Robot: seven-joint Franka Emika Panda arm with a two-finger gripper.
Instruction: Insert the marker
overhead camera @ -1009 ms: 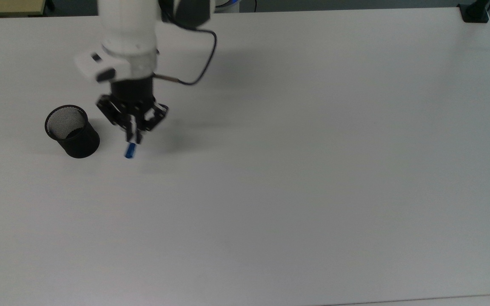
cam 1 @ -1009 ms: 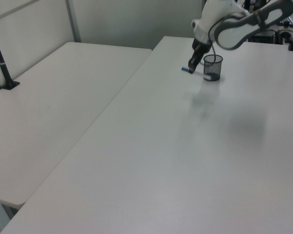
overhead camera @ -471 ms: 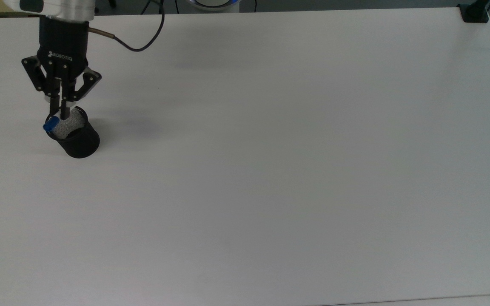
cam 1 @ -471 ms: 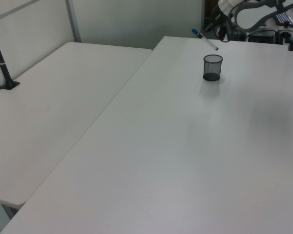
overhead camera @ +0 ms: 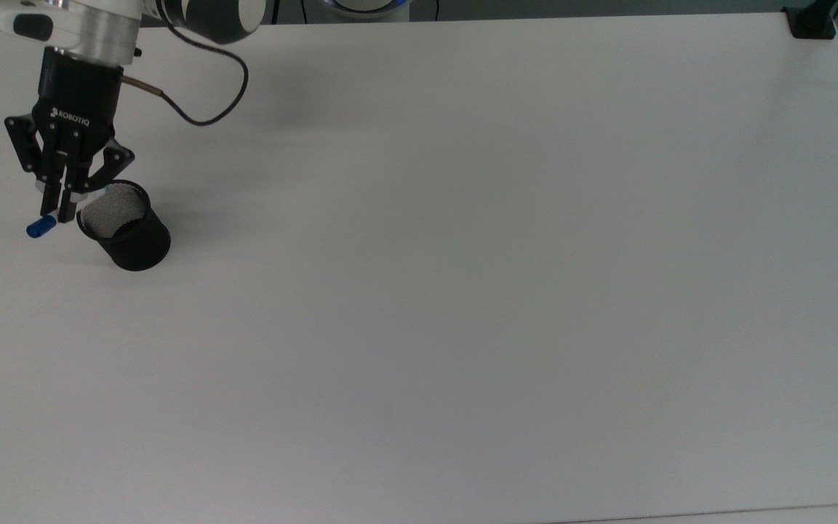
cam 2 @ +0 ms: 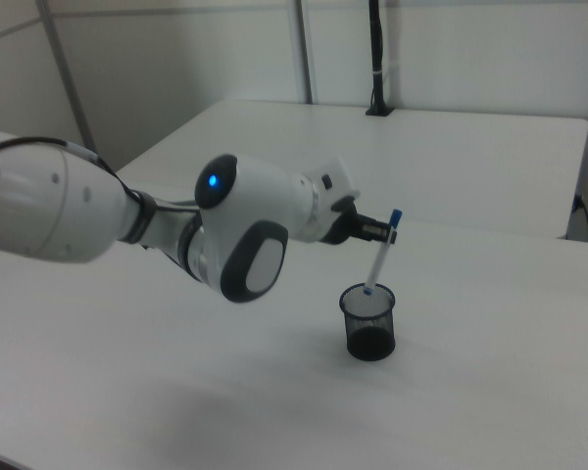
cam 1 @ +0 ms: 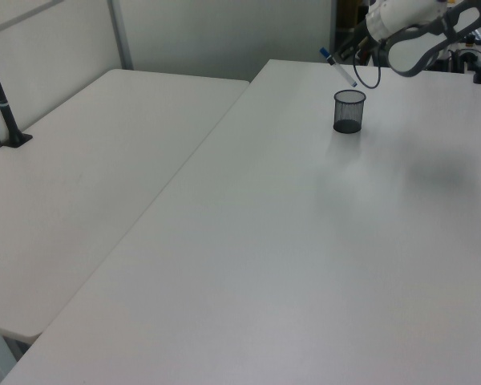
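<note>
The tool (overhead camera: 57,212) was seen with its two fingers pressed close together on the marker (cam 2: 380,254), pinching it near the blue-capped end. In the top view the fingers pointed down the picture, just beside the rim of the mesh cup (overhead camera: 125,226) on the top view's left. Of the marker there, little beyond the blue cap (overhead camera: 41,228) could be made out, sticking out to the top view's left of the fingertips; the white barrel was partly hidden behind the fingers, a bit of it showing to their right over the cup rim.

In the right view the marker was held tilted, cap uppermost, with its lower tip at the level of the cup's rim (cam 2: 367,292). Whether the tip was already inside the opening or only in front of it could not be told. The tool's fingers stuck out there past the arm's (cam 2: 245,227) white wrist housing, and the arm was cut off at the right view's left edge.

In the left view the marker (cam 1: 337,66) was seen slanted above the cup (cam 1: 348,111), clear of it, the tool being hard to make out against the dark background. The cup stood upright on the white tabletop (overhead camera: 463,291).
</note>
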